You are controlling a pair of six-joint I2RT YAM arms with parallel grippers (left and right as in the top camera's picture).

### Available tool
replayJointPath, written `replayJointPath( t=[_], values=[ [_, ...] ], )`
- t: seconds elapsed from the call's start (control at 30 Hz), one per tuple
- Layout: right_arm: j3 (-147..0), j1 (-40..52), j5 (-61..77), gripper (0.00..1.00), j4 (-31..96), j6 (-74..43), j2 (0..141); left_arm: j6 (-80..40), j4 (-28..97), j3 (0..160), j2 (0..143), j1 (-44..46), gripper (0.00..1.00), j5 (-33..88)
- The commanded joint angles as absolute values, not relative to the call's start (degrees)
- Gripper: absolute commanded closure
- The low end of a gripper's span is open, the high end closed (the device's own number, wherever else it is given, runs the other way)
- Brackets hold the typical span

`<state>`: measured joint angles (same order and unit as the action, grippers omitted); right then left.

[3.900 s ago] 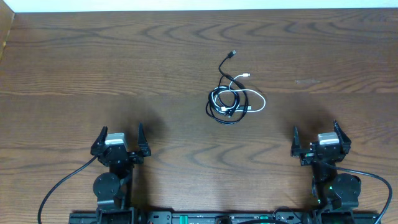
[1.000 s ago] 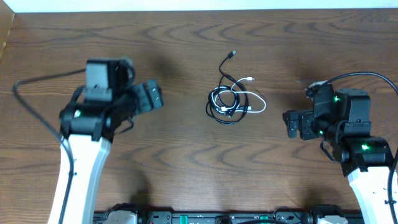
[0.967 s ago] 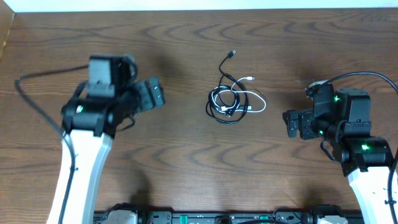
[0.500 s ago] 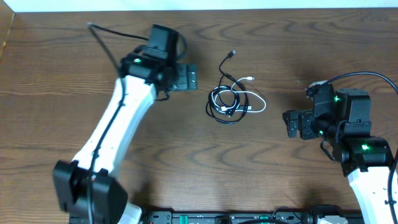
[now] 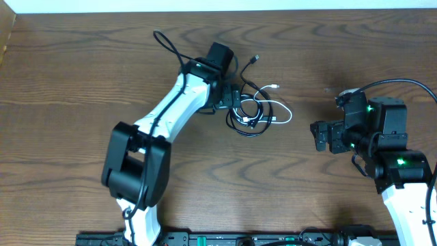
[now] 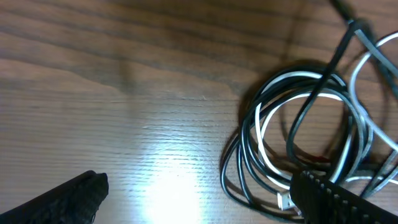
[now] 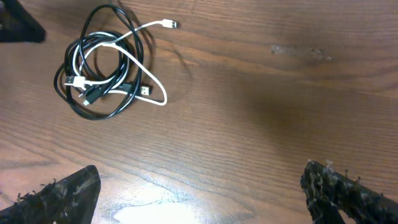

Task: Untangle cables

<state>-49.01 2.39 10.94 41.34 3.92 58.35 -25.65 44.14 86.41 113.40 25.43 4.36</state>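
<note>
The left pincer has swung across the counter and now stands at the left edge of the cables; the right pincer has turned and shifted a little. The cables are one white cord and black cords, coiled together in a small tangled bundle. On its far side a white plug end and a longer black tail stick out. The right pincer, nearer than the bundle and well to its right, is spread wide and holds nothing. The left pincer is also spread wide, grasping nothing; one finger is over the bundle's edge, and I cannot tell if it touches.
</note>
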Motion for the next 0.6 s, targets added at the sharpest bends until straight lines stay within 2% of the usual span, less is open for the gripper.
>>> replayJointPath(
  t=[0.0, 0.1, 0.2, 0.4, 0.57],
  values=[
    [-50.04, 3.09, 11.55, 0.01, 41.39, 3.2, 58.13, -27.14, 43.53, 87.61, 115.85, 26.5, 0.05, 4.69],
    [-50.04, 3.09, 11.57, 0.01, 41.39, 3.2, 58.13, -27.14, 43.05, 87.55, 117.25, 26.79, 0.11, 4.69],
    [-50.04, 3.09, 11.57, 0.01, 41.36, 3.2, 58.13, -27.14, 42.63, 87.55, 118.41, 27.07, 0.12, 4.69],
    [-50.04, 3.09, 11.57, 0.01, 41.39, 3.2, 58.13, -27.14, 42.44, 87.44, 120.9, 28.62, 0.2, 4.64],
    [-50.04, 3.09, 11.57, 0.01, 41.39, 3.18, 58.13, -27.14, 42.3, 87.37, 121.43, 29.36, 0.31, 4.67]
  ],
)
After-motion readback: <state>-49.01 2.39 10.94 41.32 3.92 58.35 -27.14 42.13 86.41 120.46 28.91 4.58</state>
